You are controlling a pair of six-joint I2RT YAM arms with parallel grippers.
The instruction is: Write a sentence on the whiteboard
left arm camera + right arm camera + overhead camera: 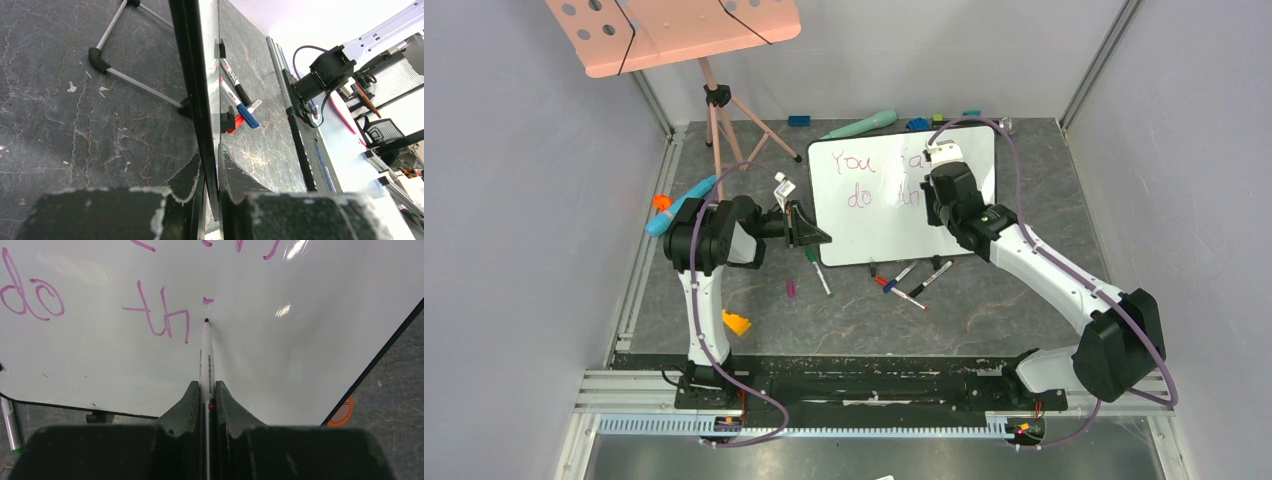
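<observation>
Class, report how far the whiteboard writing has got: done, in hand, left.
Done: the sentence shows "You", a partly hidden word, "do" and "th" plus a dot. In hand: the right gripper holds the marker tip at the whiteboard under that dot; the left gripper clamps its edge. Left: probably finishing that word.

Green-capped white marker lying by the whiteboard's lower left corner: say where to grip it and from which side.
Grip the green-capped white marker mid-barrel, coming straight down from above and closing across its width. It lies flat and slanted on the dark table, with bare surface on either side.
</observation>
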